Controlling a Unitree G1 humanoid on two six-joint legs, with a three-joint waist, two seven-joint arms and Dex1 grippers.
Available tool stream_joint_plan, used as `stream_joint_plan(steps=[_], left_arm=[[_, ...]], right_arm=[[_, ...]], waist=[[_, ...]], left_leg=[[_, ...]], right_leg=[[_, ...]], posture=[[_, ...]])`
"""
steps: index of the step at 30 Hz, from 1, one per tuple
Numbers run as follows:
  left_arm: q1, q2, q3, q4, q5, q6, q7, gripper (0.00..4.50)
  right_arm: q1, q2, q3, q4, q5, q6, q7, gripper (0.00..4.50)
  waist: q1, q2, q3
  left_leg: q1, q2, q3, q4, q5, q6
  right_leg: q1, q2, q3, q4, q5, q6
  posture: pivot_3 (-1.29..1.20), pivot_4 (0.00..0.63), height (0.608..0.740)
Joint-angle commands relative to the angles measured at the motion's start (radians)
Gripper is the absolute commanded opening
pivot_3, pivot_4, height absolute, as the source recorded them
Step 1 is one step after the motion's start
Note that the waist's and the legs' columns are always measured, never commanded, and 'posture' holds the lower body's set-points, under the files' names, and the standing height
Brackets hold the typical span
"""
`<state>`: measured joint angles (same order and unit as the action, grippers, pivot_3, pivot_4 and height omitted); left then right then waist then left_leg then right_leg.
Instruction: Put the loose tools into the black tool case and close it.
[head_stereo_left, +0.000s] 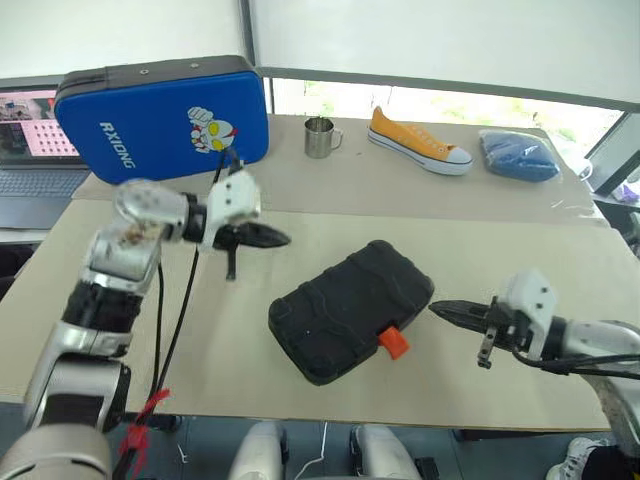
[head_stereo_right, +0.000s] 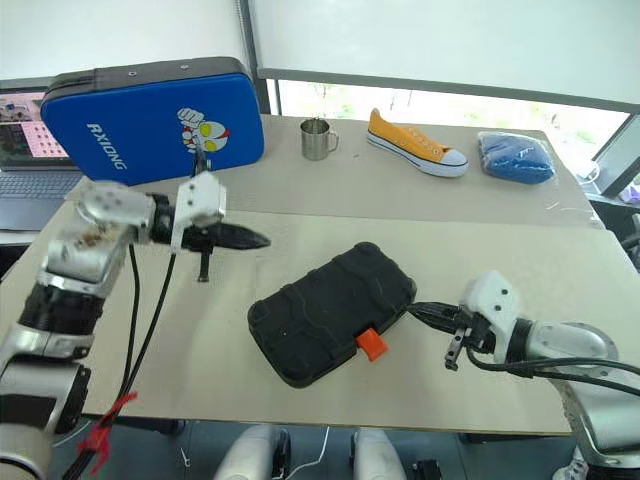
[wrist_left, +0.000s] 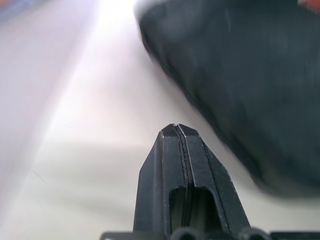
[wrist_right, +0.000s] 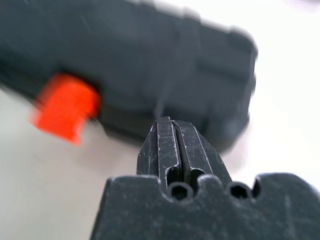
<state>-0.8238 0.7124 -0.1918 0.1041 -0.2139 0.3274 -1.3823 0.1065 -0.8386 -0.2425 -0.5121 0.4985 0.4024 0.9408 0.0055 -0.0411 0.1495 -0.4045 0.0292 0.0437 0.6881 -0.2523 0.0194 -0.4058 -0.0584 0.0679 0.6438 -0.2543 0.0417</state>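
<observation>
The black tool case (head_stereo_left: 350, 310) lies shut and slantwise on the near middle of the desk (head_stereo_left: 200, 360), its lid down, so whatever is inside is hidden. Its orange latch (head_stereo_left: 394, 343) juts from the near edge, toward the robot's right.

The right tool (head_stereo_left: 447, 310) hangs just beside the case's right-hand corner, a narrow gap of desk showing between tip and case in the head views; its fingers are pressed together with nothing between them. The right wrist view confirms the clenched fingers (wrist_right: 167, 145) and shows the latch and the case's side wall close ahead, both blurred.

The left tool (head_stereo_left: 270, 238) is raised above the desk beyond the case's far left end, pointing toward the robot's right, also clenched and empty. The left wrist view shows its closed fingers (wrist_left: 180, 150) over bare desk, with the case a dark smear cut off at the frame edge.

Farther back stand a blue cartoon-printed case (head_stereo_left: 165, 120), a steel mug (head_stereo_left: 320, 138), a yellow sneaker (head_stereo_left: 420, 142) and a blue cloth bundle (head_stereo_left: 520, 157). A laptop (head_stereo_left: 35, 140) is partly hidden behind the blue case.
</observation>
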Motion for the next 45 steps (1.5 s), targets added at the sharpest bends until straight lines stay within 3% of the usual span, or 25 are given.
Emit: stream_joint_plan(steps=[1,7,14,24,37,41,45], left_arm=[[0.014,-0.051,-0.125,-0.053,0.032,-0.044,-0.058,0.02],[0.023,-0.123,-0.306,0.07,0.222,-0.303,-0.048,0.02],[0.01,-0.149,-0.308,0.152,0.232,-0.37,-0.056,0.02],[0.004,-0.172,-0.294,0.165,0.241,-0.39,-0.038,0.02],[0.019,-0.214,-0.304,0.124,0.243,-0.359,-0.023,0.02],[0.02,-0.215,-0.297,0.126,0.247,-0.364,-0.022,0.02],[0.023,-0.209,-0.293,0.134,0.252,-0.377,-0.022,0.02]], right_arm=[[0.029,-0.014,0.01,-0.065,0.015,0.008,0.017,0.0],[0.025,-0.003,0.12,-0.099,-0.032,-0.003,0.012,0.0],[-0.036,0.006,0.294,-0.006,-0.187,-0.065,0.012,0.0],[-0.047,0.07,0.373,0.05,-0.288,-0.11,-0.042,0.0],[-0.11,0.139,0.378,0.078,-0.325,-0.077,-0.087,0.0],[-0.032,0.05,0.319,-0.008,-0.283,-0.058,-0.017,0.0],[0.044,-0.02,0.169,-0.111,-0.146,0.002,0.039,0.0]], waist=[[-0.004,0.001,0.0],[-0.005,0.0,0.0],[-0.006,0.001,-0.001],[-0.002,0.001,-0.001],[-0.011,0.002,-0.001],[-0.006,0.003,-0.001],[-0.001,0.003,-0.002]], left_leg=[[0.0,0.0,-0.001,0.0,0.0,0.0],[-0.001,0.0,0.0,0.002,0.0,0.0],[0.001,0.0,0.001,0.005,0.0,0.0],[0.001,0.0,0.001,0.006,0.0,0.0],[0.001,0.001,0.001,0.006,0.0,0.0],[0.0,0.0,0.001,0.006,0.0,0.0],[-0.001,0.0,-0.001,0.006,0.0,0.0]], right_leg=[[0.0,0.0,0.0,0.0,0.0,0.0],[-0.001,0.001,0.0,0.001,0.0,0.0],[0.003,0.001,0.0,0.002,0.0,0.0],[0.003,0.001,0.0,0.002,0.0,0.001],[0.002,0.002,0.0,0.003,0.001,0.0],[0.002,0.002,0.0,0.003,0.001,0.0],[0.002,0.001,0.0,0.002,0.001,0.001]], posture=[[0.0,0.15,0.739],[0.0,0.15,0.739],[0.0,0.15,0.739],[0.0,0.15,0.739],[0.0,0.15,0.739],[0.0,0.15,0.739],[0.0,0.15,0.739]])
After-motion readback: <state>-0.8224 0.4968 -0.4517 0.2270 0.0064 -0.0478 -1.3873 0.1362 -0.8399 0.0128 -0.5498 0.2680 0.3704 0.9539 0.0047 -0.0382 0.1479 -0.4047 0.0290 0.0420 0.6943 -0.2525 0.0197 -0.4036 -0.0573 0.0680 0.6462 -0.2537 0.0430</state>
